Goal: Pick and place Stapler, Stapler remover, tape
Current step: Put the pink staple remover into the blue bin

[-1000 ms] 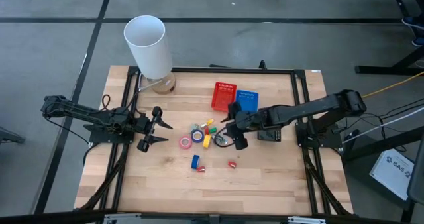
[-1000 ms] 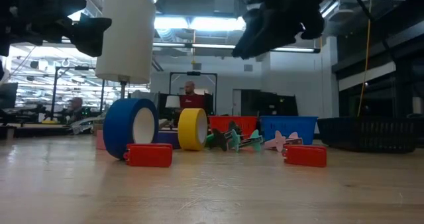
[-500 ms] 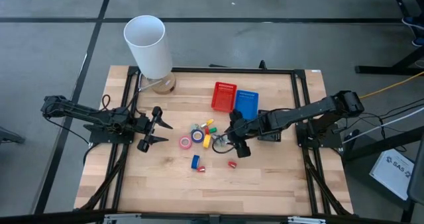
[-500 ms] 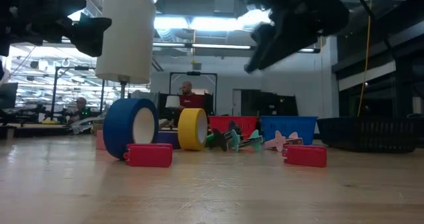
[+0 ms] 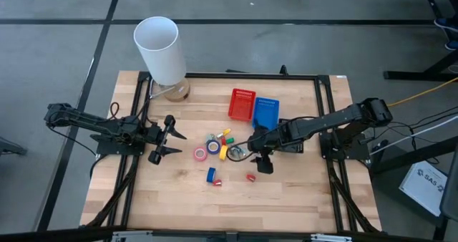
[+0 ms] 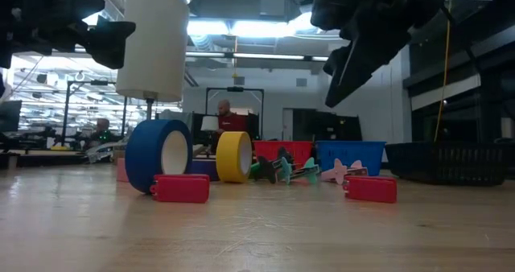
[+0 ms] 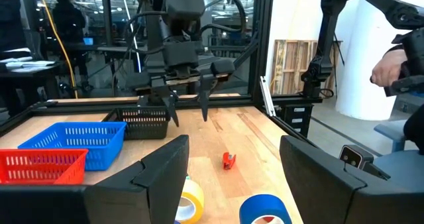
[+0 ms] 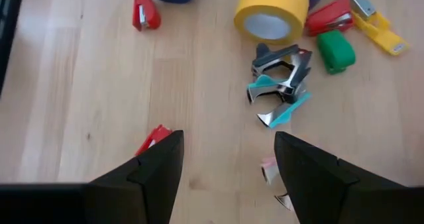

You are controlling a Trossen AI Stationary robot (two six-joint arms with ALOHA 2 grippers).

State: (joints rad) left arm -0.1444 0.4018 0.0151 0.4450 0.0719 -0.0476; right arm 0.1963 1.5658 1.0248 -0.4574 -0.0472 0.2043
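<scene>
My right gripper hangs open above the table, slanting down, over bare wood beside a small red stapler that lies flat on the table. Just beyond lie teal and black stapler removers, a pink one and a yellow tape roll standing on its edge. Pink, purple and blue tape rolls and a second red stapler lie nearby. My left gripper waits open at the table's left, pointing level at the pile.
A red basket and a blue basket sit at the far middle. A tall white cylinder stands at the far left corner. Bare wood lies along the near edge. People show in the room behind.
My right gripper has moved toward the table's near edge and sunk a little, rolling about its own axis and tipping further down; it has stayed open. Nothing on the table has moved.
</scene>
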